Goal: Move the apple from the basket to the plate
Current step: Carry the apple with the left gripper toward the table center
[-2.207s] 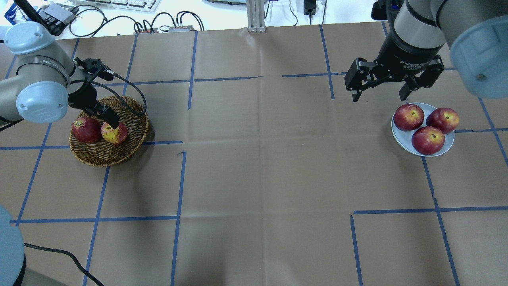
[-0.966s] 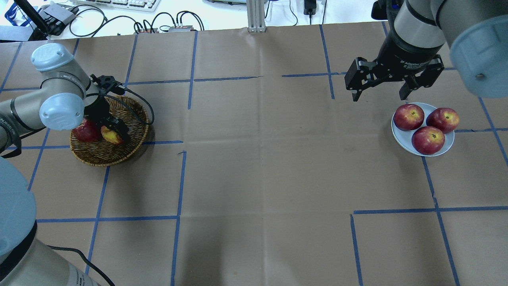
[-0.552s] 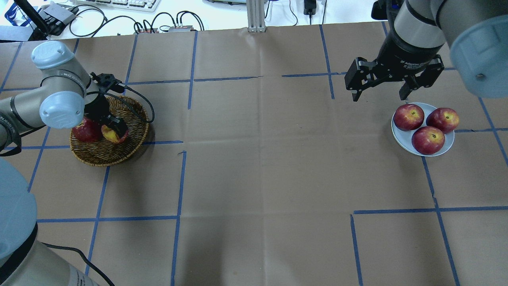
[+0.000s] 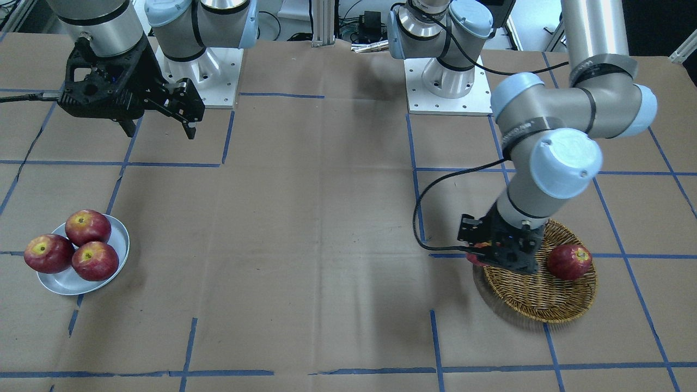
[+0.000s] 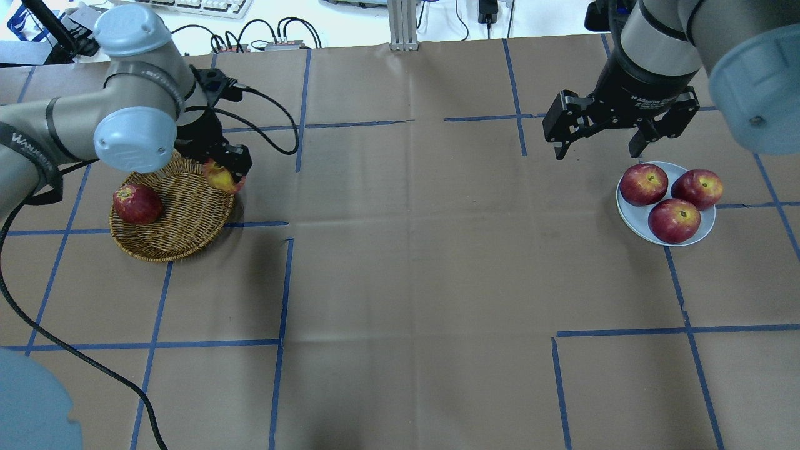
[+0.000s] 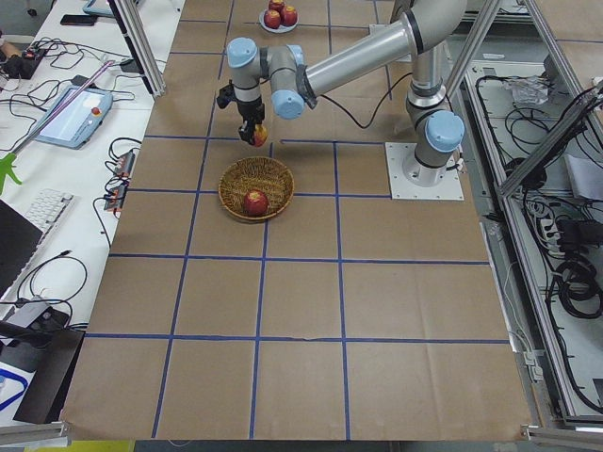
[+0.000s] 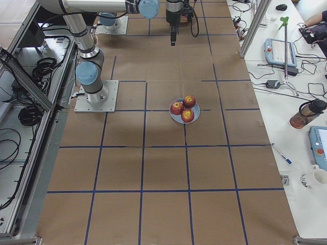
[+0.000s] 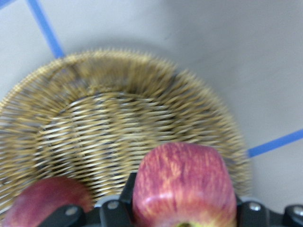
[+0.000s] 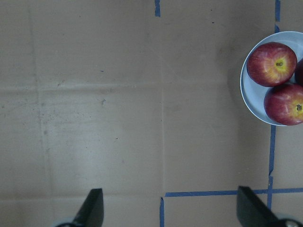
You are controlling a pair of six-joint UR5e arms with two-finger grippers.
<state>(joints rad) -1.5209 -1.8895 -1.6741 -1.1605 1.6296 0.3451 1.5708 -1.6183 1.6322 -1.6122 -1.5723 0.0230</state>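
**Streaky apple held in the air at the basket's edge**

At the left of the overhead view, a round, shallow, golden-brown woven wicker basket is set on the brown-paper-covered table, which is marked with a grid of blue tape. One dark, deep-red apple is seen lying inside the basket, near its left side. Just to the right, the left end effector is clamped on the lighter red, streaky apple with a yellow-orange patch. This apple is held in the air, clear of the wicker, over the basket's rim on the side towards the table's middle. In the left wrist view the basket's weave is seen below the gripped apple, though blurred.

Further right, across the wide middle of the table, the right end effector is held above the table with its fingers spread wide and nothing between them. Just beside it, to the right, a small, round, pale bluish-white plate is found, on which three deep-red apples with yellow centres are crowded together, touching.
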